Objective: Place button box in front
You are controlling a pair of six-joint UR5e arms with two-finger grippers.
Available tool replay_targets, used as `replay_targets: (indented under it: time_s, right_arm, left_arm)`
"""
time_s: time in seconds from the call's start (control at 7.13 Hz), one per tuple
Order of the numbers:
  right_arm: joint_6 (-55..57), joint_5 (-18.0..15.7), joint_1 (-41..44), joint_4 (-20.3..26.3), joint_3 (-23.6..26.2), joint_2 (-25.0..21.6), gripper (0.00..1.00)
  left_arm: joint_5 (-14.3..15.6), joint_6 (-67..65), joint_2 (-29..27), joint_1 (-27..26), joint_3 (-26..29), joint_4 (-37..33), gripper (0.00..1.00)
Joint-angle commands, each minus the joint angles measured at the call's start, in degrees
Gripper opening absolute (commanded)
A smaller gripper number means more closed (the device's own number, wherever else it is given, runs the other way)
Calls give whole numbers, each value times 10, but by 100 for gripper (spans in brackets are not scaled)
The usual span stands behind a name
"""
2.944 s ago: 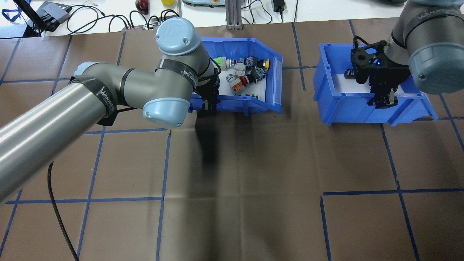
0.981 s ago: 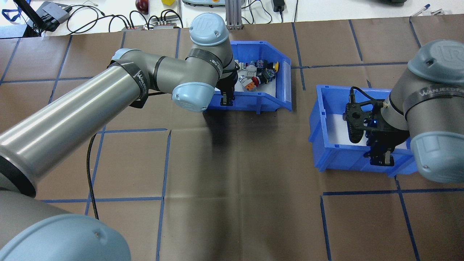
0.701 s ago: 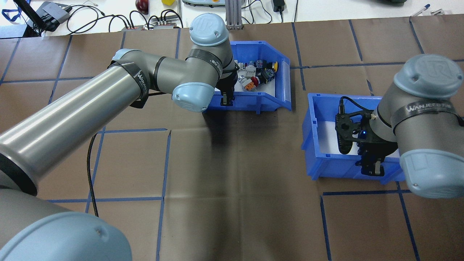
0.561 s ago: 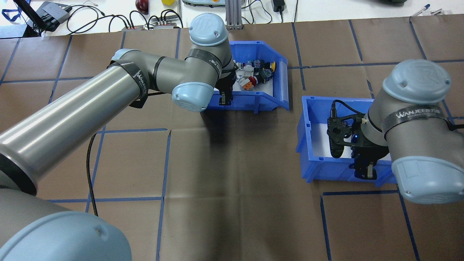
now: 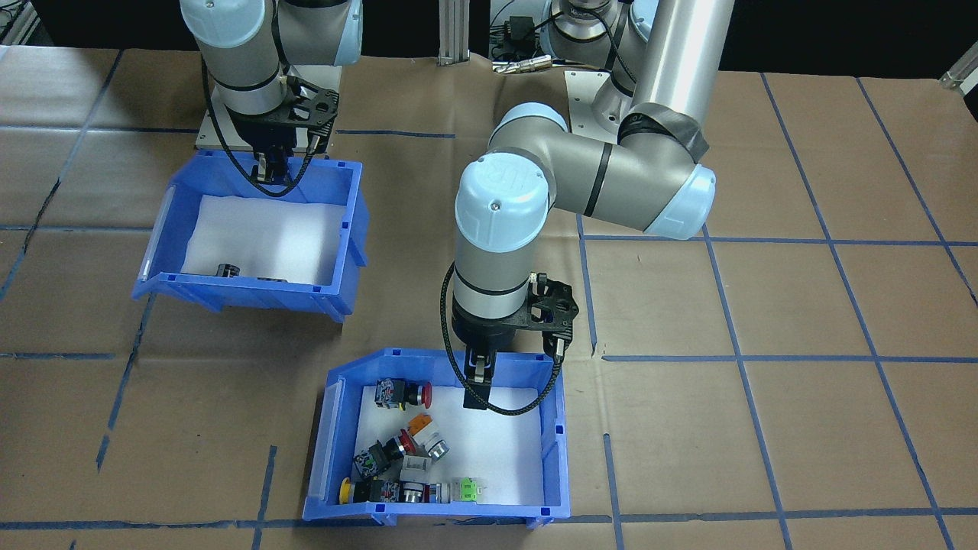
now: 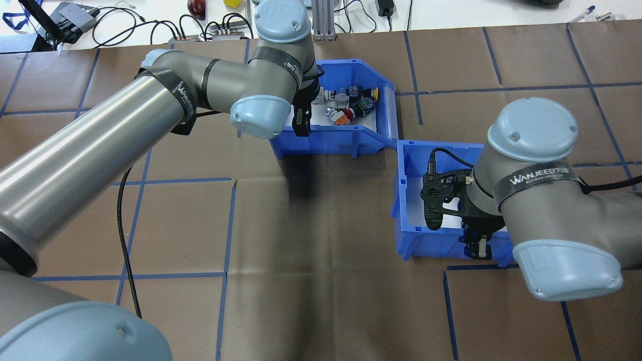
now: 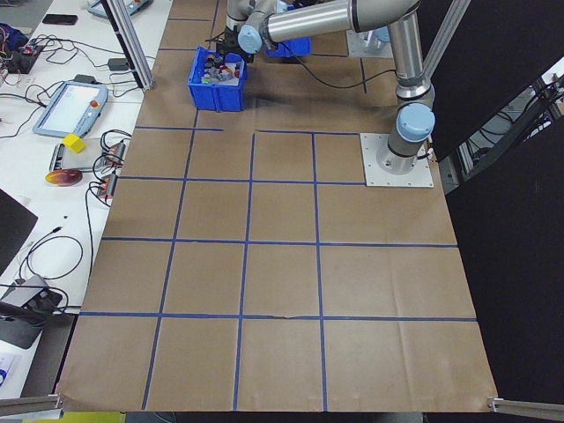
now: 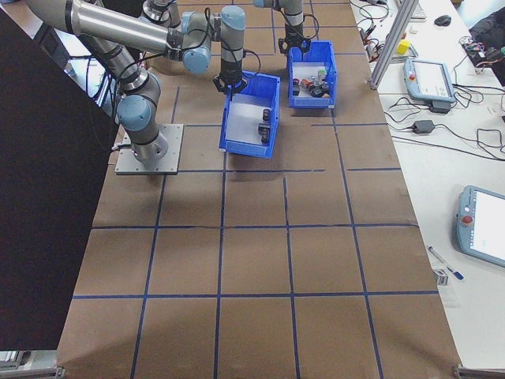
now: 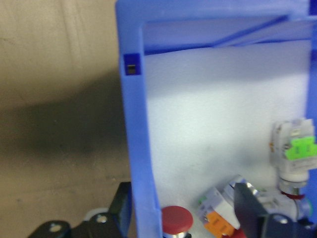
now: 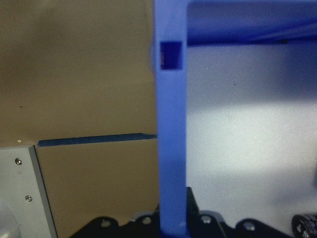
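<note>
The button box (image 6: 351, 142) (image 5: 555, 428), a blue bin with white foam and red, yellow, orange and green switches (image 5: 405, 447), sits at the table's far side. My left gripper (image 6: 301, 123) (image 5: 475, 376) (image 9: 188, 218) is open astride the bin's near wall (image 9: 138, 148), one finger outside and one inside over the foam. The second blue bin (image 6: 404, 200) (image 5: 252, 296) holds a few black blocks (image 5: 227, 269). My right gripper (image 6: 476, 246) (image 5: 271, 164) (image 10: 173, 225) is shut on that bin's near wall (image 10: 171, 124). The two bins nearly meet at a corner (image 6: 394, 142).
Brown paper with a blue tape grid covers the table (image 6: 326, 250). Cables and a power strip (image 6: 200, 30) lie beyond the far edge, and a teach pendant (image 7: 66, 106) rests on the side bench. The arms' base plates (image 5: 252, 114) are at the robot's side.
My right arm has dragged the second bin left and toward the robot until its corner is near the button box. The button box has shifted slightly left, and the left wrist has moved a little farther away.
</note>
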Motion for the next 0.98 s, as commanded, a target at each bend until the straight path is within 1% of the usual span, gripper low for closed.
replay_targets:
  time_s: [0.0,0.14,0.28,0.42,0.56,0.7,0.84]
  right_arm:
    - [73,0,78,-22,0,8,9]
    - [111,0,114,-37,0,23,9]
    - [153,0,161,-70,0,47,9]
    - [195,-4,209,-120,-1,73,9]
    - [224,-7,246,-150,-3,99,9]
    - [241,-9,271,-169,-3,116,9]
    - [243,-9,281,-175,-4,119,9]
  left_arm:
    - [3,130,42,19,53,-118,99]
    - [2,248,82,37,52,-158,99]
    - [2,387,125,58,51,-232,99]
    - [4,522,167,75,50,-318,99]
    - [16,619,205,93,50,-361,99]
    - [31,719,229,112,39,-364,99]
    - [29,836,255,133,12,-364,99]
